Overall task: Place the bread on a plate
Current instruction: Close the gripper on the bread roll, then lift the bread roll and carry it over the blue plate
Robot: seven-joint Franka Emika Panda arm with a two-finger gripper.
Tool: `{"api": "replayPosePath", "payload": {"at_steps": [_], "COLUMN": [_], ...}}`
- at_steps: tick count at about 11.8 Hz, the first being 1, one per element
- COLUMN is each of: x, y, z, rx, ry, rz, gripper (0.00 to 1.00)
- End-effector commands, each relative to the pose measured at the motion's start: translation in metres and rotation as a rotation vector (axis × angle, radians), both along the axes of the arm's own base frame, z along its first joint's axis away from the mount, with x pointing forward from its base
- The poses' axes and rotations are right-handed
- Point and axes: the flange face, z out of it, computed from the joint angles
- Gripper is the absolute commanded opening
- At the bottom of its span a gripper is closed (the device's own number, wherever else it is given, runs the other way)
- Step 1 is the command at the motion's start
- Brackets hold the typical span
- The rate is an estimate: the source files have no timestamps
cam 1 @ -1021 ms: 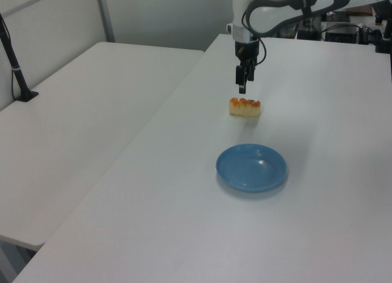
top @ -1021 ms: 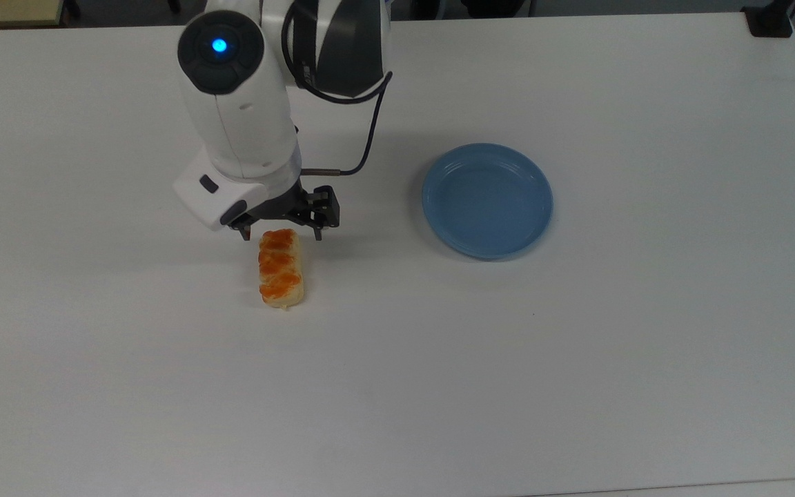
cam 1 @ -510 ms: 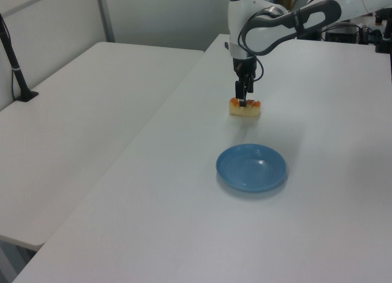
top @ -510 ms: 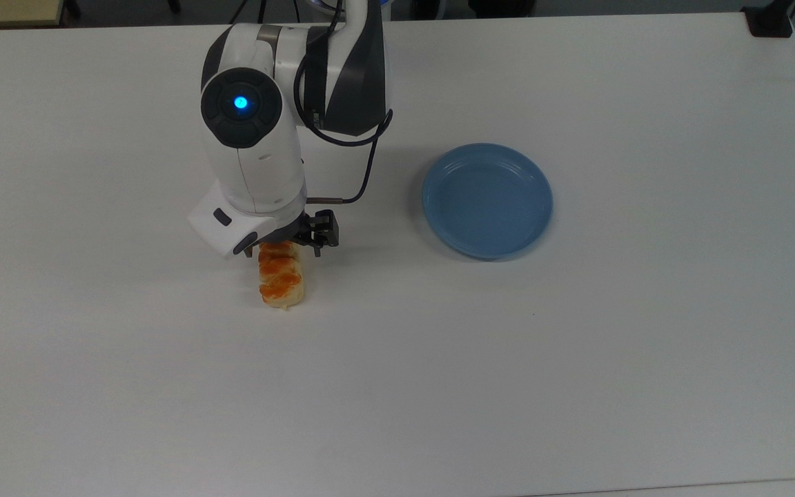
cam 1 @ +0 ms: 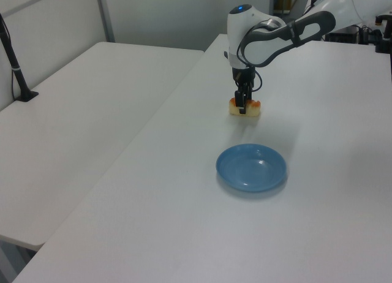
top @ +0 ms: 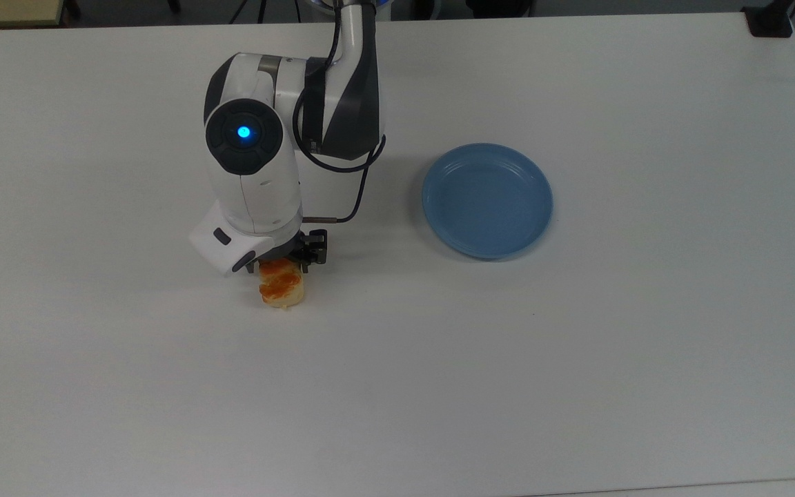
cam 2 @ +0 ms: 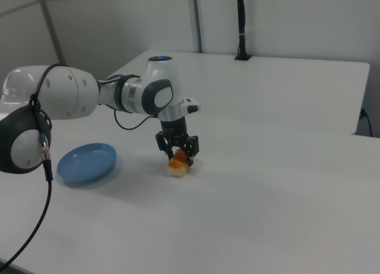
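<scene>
Though unlifted, bread [top: 281, 286] between tool [top: 280, 266] fingers.

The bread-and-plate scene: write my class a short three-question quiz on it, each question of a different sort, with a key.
1. True or false: the bread already lies on the plate.
2. Multiple choice: where is the end effector? A. above the plate B. down at the bread, a finger on either side C. raised high above the table
3. Short answer: in the top view, on which side of the bread does the plate lie?

Key: 1. False; the bread rests on the table and the plate holds nothing. 2. B. 3. The top view's right.
</scene>
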Motion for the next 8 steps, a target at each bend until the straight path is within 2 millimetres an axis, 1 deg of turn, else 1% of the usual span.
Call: {"api": "replayPosePath", "payload": {"at_steps": [1,2,3,4,5,6,7,8], "x": [0.000,0.000,-0.001,-0.002,-0.008,-0.013,-0.022,-0.029], "y": [0.003,0.005,0.009,0.020,0.032,0.050,0.087,0.116], "z": [0.009,0.014,0.023,0.041,0.053,0.069,0.088,0.098], "rx": [-0.004,-0.007,-0.005,0.004,0.015,0.017,0.017,0.013], "ry": [-0.028,-0.038,-0.048,-0.061,-0.053,-0.046,-0.041,-0.035], "rz": [-0.033,-0.055,-0.053,-0.038,-0.029,-0.021,0.006,0.004], "gripper": [0.63,0.59,0.57,0.57,0.57,0.57,0.57,0.57]}}
